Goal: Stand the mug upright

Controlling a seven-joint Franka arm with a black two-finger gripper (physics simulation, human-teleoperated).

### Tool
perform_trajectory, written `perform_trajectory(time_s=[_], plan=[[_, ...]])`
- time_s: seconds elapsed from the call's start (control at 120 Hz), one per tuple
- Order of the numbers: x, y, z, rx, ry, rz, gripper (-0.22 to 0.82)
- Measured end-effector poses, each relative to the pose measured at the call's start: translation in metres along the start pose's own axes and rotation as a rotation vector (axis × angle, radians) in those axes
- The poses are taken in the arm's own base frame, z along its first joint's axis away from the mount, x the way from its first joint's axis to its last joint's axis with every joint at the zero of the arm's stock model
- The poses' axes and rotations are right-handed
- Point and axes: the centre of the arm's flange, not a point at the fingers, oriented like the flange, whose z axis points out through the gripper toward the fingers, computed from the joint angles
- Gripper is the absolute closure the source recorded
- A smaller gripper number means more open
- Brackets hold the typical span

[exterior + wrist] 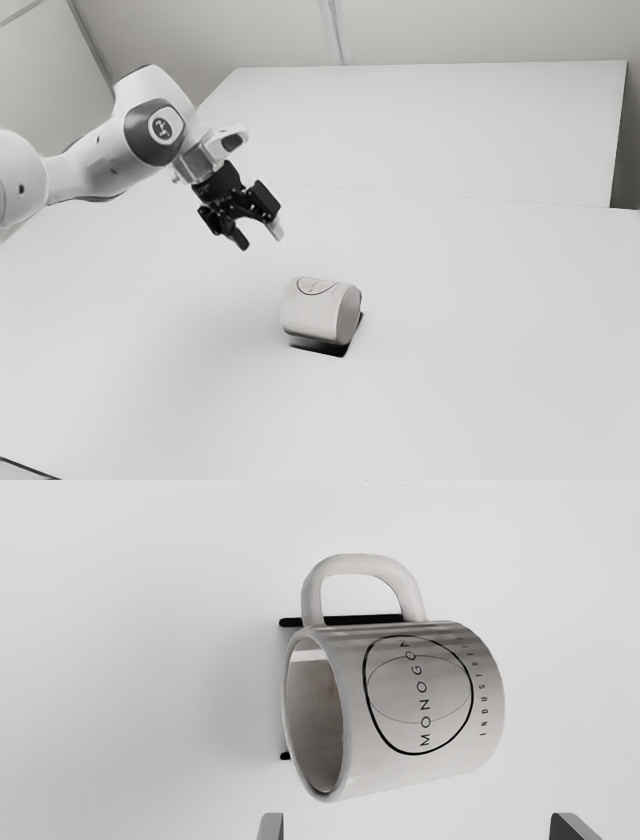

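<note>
In the exterior view my gripper (pixel 260 238) hangs above the table, up and to the exterior view's left of the mug (pixel 318 310). The white mug lies on its side, its printed side facing up. In the wrist view the mug (pixel 420 695) shows its open mouth, its handle and a round logo with lettering. The gripper (pixel 416 827) is open there, its fingers wide apart with nothing held between them and a gap from the mug. The mug's underside against the table is hidden.
The mug rests on a broad white table (pixel 480 400), with a flat black object beneath it. Behind the table stands a pale raised panel (pixel 430 130). A dark-edged corner of something (pixel 25 470) shows at the exterior view's lower left.
</note>
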Motion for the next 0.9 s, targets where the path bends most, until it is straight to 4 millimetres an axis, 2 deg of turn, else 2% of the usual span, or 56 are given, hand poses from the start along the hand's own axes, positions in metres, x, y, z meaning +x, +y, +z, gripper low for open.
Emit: perform_trajectory(time_s=[0.5, 0.742, 0.9], plan=[[-0.008, -0.026, 0.087, -0.218, 0.016, -0.023, 0.03], [-0.02, -0.04, 0.121, -0.361, 0.063, -0.078, 0.03], [-0.026, -0.047, 0.136, -0.452, 0.116, -0.098, 0.03]])
